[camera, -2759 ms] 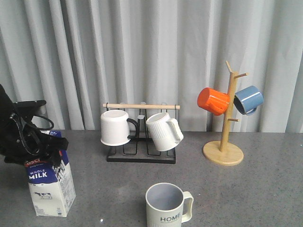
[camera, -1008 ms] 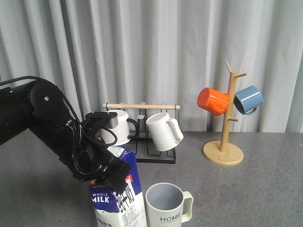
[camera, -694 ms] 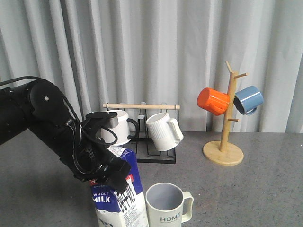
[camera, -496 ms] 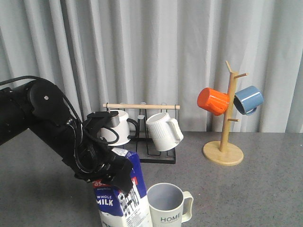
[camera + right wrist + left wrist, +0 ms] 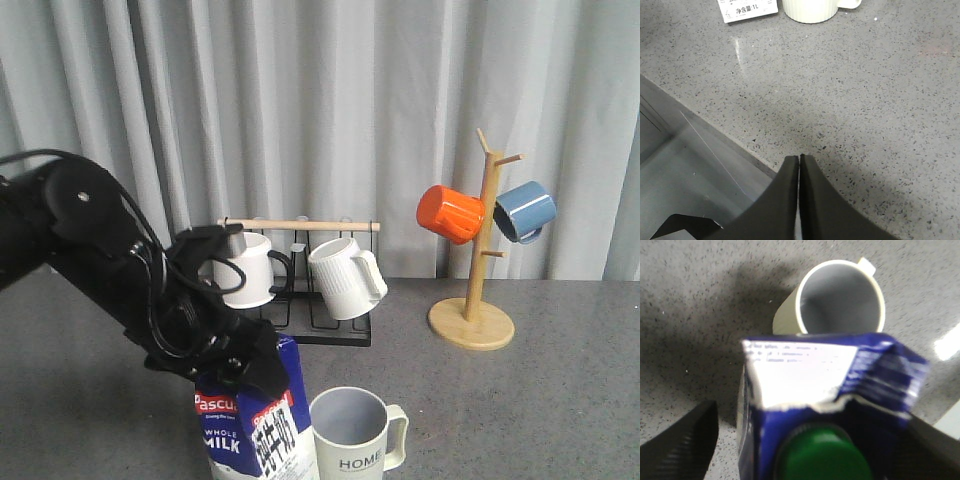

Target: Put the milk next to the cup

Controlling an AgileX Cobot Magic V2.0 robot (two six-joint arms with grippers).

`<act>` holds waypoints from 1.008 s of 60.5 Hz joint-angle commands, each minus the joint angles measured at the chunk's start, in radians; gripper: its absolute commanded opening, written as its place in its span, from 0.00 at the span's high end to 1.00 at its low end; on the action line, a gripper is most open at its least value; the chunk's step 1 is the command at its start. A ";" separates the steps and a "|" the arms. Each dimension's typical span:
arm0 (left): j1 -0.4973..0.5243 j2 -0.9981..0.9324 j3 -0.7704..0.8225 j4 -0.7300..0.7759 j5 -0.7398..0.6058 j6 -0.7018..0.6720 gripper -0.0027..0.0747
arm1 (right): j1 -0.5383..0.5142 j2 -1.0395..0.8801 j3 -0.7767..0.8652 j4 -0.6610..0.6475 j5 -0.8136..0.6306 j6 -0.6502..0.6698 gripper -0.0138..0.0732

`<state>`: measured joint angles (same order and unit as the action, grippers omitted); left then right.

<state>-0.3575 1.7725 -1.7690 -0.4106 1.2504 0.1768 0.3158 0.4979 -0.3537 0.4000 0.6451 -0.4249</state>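
Note:
The milk [image 5: 243, 437], a blue-and-white carton with a red band, stands at the front of the table. It is close against the left side of the cream "HOME" cup [image 5: 352, 437]. My left gripper [image 5: 246, 364] is over the carton's top. In the left wrist view the green cap [image 5: 822, 455] and the carton [image 5: 805, 367] lie between my fingers [image 5: 682, 445]. Bare table shows between one finger and the carton, so the jaws are open. The cup [image 5: 840, 295] is just beyond. My right gripper [image 5: 799, 159] is shut and empty above the table's front edge.
A black rack [image 5: 298, 325] behind holds a white mug with a black handle [image 5: 245, 268] and a ribbed white mug [image 5: 345, 277]. A wooden mug tree [image 5: 472, 320] at the right carries an orange mug [image 5: 449, 213] and a blue mug [image 5: 525, 210]. The table's front edge [image 5: 715, 132] is near the right gripper.
The left arm has carried the milk from the far left to beside the cup. In the last half second the carton has come lower and upright, and the arm has lifted slightly.

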 commanded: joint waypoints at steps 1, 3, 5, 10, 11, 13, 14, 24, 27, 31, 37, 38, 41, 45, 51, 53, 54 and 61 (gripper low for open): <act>-0.004 -0.107 -0.028 -0.041 -0.001 -0.011 0.20 | 0.000 0.003 -0.028 0.017 -0.057 0.001 0.85; -0.004 -0.124 -0.028 -0.041 -0.001 -0.011 0.20 | 0.000 0.003 -0.028 0.017 -0.057 0.001 0.85; -0.004 -0.142 -0.028 -0.041 -0.001 -0.013 0.20 | 0.000 0.003 -0.028 0.017 -0.057 0.001 0.85; -0.004 -0.194 -0.028 -0.041 -0.001 -0.022 0.20 | 0.000 0.003 -0.028 0.017 -0.057 0.001 0.85; -0.004 -0.205 -0.028 -0.041 -0.001 -0.025 0.20 | 0.000 0.003 -0.028 0.016 -0.057 0.001 0.85; -0.004 -0.226 -0.028 -0.041 -0.001 -0.033 0.21 | 0.000 0.003 -0.028 0.016 -0.057 0.001 0.85; -0.004 -0.242 -0.028 -0.041 -0.001 -0.035 0.21 | 0.000 0.003 -0.028 0.016 -0.058 0.001 0.85; -0.003 -0.374 -0.028 -0.023 -0.001 -0.037 0.32 | 0.000 0.003 -0.028 0.014 -0.092 0.001 0.85; -0.003 -0.410 -0.028 -0.005 -0.001 -0.036 0.39 | 0.000 0.003 -0.028 0.014 -0.105 0.001 0.85; -0.003 -0.469 -0.028 0.045 -0.001 -0.036 0.51 | 0.000 0.003 -0.028 0.014 -0.117 0.001 0.85; -0.003 -0.551 -0.009 0.111 -0.002 -0.036 0.74 | 0.000 0.003 -0.028 0.014 -0.133 0.001 0.85; -0.003 -0.564 -0.001 0.120 -0.002 -0.036 0.79 | 0.000 0.003 -0.028 0.014 -0.134 0.003 0.85; -0.003 -0.608 0.032 0.144 -0.002 -0.036 0.88 | 0.000 0.003 -0.028 0.015 -0.143 0.009 0.85; -0.003 -0.683 0.113 0.175 -0.009 -0.035 0.98 | 0.000 0.003 -0.028 0.015 -0.164 0.025 0.85; -0.003 -0.804 0.270 0.202 -0.072 -0.044 0.98 | 0.000 0.003 -0.028 0.015 -0.209 0.051 0.85; -0.003 -0.853 0.320 0.208 -0.105 -0.050 0.98 | 0.000 0.003 -0.028 0.015 -0.225 0.059 0.85; -0.003 -0.882 0.358 0.211 -0.133 -0.056 0.98 | 0.000 0.003 -0.028 0.015 -0.231 0.059 0.85; -0.003 -1.021 0.557 0.221 -0.296 -0.094 0.98 | 0.000 0.003 -0.028 0.015 -0.234 0.060 0.85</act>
<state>-0.3575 0.8587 -1.3200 -0.1907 1.1505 0.1217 0.3158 0.4979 -0.3527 0.4000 0.4826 -0.3708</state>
